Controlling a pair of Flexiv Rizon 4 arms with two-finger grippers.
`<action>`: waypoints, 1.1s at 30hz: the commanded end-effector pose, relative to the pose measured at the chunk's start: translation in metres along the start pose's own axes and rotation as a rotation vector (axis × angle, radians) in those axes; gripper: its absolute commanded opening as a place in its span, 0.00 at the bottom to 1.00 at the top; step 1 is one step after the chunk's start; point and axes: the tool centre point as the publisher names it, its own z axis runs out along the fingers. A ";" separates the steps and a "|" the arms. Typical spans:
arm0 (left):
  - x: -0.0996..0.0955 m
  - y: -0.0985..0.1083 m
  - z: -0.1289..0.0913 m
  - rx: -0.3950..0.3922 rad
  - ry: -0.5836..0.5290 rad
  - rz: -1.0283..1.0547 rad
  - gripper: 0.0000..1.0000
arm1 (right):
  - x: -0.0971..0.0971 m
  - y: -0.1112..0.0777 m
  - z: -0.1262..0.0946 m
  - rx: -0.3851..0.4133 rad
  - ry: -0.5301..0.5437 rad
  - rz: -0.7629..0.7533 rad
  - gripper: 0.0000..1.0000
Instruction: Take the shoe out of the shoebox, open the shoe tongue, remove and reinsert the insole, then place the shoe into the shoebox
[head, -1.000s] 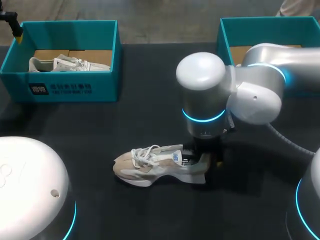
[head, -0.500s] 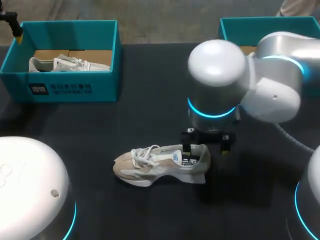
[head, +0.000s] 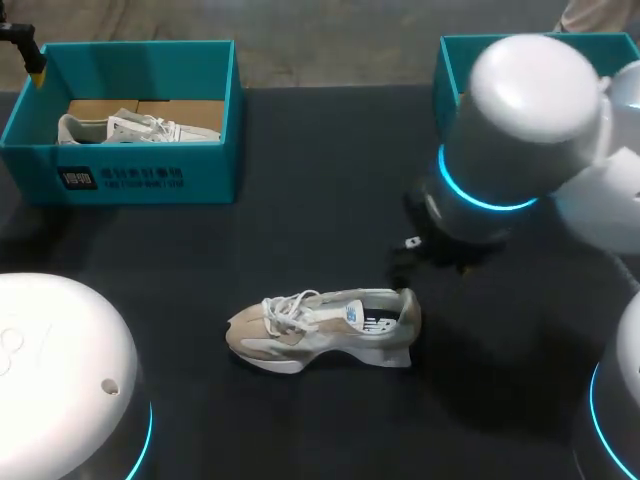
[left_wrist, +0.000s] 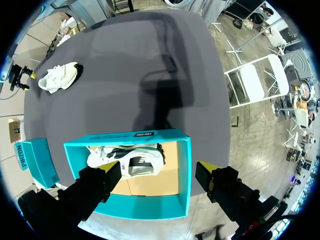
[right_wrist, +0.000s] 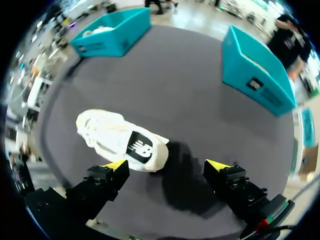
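As the shoe (head: 322, 330) lies on the desk (head: 300, 230), toe leftward and heel toward the nearer right arm (head: 520, 130), both jaws are found apart and empty, the right pair just beside the heel.

A dark worktop (head: 320, 180) carries three things. A white shoe (head: 325, 328) stands on its sole near the middle. A teal shoebox (head: 130, 175) sits at the far left corner, and a second teal shoebox (head: 446, 75) at the far right, both well apart from the shoe.
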 end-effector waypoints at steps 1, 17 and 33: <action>0.000 -0.001 -0.001 -0.001 0.003 0.000 1.00 | -0.014 -0.018 0.003 -0.141 0.294 -0.319 1.00; 0.000 -0.001 -0.001 -0.001 0.003 0.000 1.00 | -0.022 -0.020 0.005 -0.209 0.384 -0.366 1.00; 0.000 -0.001 -0.001 -0.001 0.003 0.000 1.00 | -0.057 -0.032 0.026 -0.551 0.599 -0.706 1.00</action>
